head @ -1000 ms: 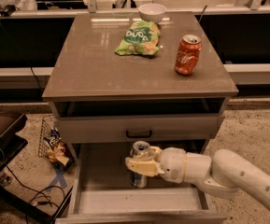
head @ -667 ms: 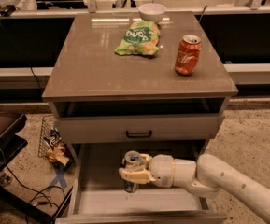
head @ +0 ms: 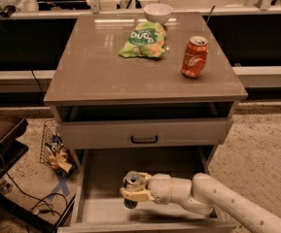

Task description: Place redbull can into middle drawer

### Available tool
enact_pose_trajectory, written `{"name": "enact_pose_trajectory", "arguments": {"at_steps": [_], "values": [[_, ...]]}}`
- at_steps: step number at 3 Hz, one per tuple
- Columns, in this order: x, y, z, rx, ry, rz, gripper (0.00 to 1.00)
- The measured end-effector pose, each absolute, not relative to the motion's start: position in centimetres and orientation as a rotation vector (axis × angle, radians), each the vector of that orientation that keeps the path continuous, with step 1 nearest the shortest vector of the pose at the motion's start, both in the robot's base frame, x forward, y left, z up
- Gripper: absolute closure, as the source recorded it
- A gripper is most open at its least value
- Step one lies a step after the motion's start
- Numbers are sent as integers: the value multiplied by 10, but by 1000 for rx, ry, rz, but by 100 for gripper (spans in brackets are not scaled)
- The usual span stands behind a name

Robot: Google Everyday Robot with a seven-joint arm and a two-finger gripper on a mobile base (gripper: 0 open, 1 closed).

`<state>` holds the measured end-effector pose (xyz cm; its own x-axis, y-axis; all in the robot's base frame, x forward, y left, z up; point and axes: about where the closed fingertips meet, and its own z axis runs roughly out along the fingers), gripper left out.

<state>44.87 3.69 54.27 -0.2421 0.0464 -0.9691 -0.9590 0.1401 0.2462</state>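
One slim can is my whole business: the redbull can [head: 131,180] sits upright in my gripper [head: 132,194], whose fingers are closed around its body with only the top and dark foot showing. It hangs inside the middle drawer [head: 104,173], left of centre and towards the front. I cannot tell whether its base touches the floor or hovers just above.

Over the last second I have carried it leftward and down, from up near the drawer's back to this lower spot over the bare floor. I judge the carrying is nearly done. What is left is to settle the can, ease my fingers apart and draw back without tipping it.

My arm [head: 227,205] reaches in from the right, over the drawer's front corner. Just above, the closed drawer front [head: 106,132] with its black handle [head: 144,140] overhangs the back of the open box, so I should leave low and forward rather than straight up.

On the tabletop [head: 91,76] stand an orange soda can [head: 194,57], a green chip bag [head: 144,39] and a white bowl [head: 158,11], all well apart from my work. A snack packet [head: 58,155] lies on the ground left of the cabinet, outside the drawer. Nothing lies on the drawer floor around the can.
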Motion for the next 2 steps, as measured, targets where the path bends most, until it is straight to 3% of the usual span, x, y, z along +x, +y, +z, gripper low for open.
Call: {"name": "enact_pose_trajectory", "arguments": {"at_steps": [2], "values": [[464,62,493,-957,1354,1287,100]]}}
